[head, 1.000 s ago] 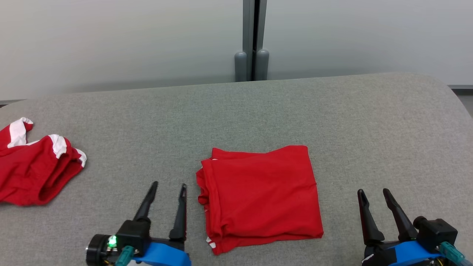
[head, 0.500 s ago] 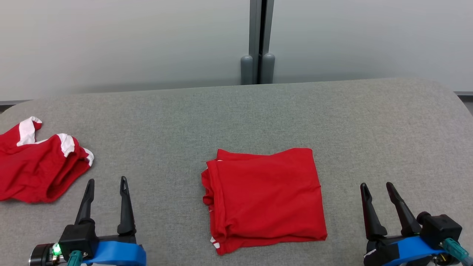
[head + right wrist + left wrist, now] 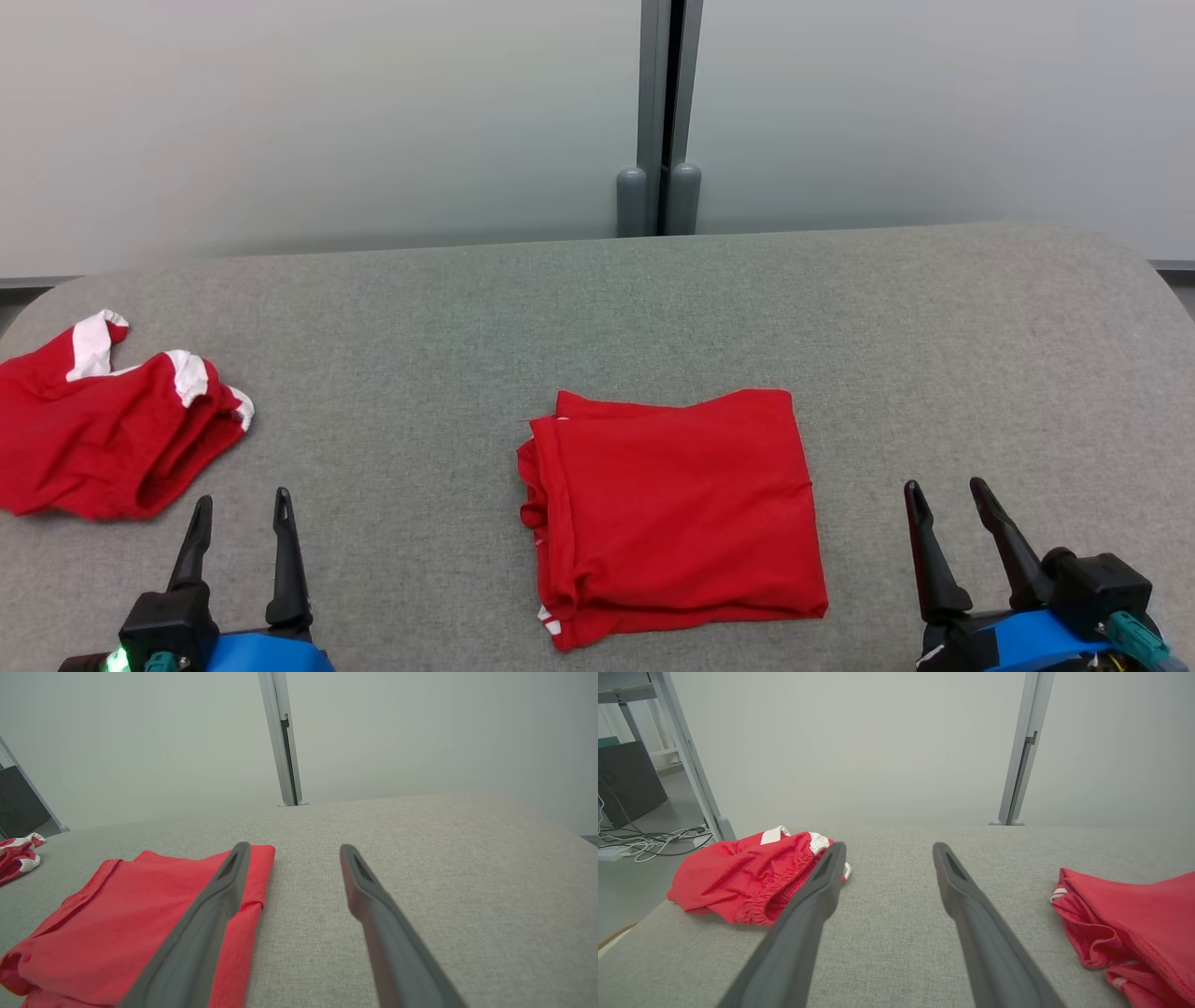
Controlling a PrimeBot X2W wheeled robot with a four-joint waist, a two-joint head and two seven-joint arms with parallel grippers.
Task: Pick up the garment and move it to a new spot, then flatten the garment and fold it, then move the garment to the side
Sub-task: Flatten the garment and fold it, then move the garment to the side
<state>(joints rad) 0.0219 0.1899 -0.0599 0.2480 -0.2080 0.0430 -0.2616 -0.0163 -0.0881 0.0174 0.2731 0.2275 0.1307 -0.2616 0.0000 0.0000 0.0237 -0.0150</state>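
Note:
A folded red garment (image 3: 674, 513) lies as a neat rectangle at the middle front of the grey table (image 3: 597, 317); it also shows in the left wrist view (image 3: 1134, 924) and the right wrist view (image 3: 131, 933). My left gripper (image 3: 241, 504) stands open at the lower left, well to the left of the garment, with nothing between its fingers (image 3: 822, 891). My right gripper (image 3: 945, 489) stands open at the lower right, a little right of the garment's edge, also empty, its fingers (image 3: 359, 882) over bare cloth.
A second red garment with white trim (image 3: 112, 439) lies crumpled at the table's left edge (image 3: 747, 879). A grey wall with a post (image 3: 661, 112) stands behind the table. Cables lie on the floor at the left (image 3: 649, 840).
My left gripper has drawn away from the folded garment's left edge to the lower left. The head camera has tilted a little, shifting the whole picture. The right gripper has stayed put.

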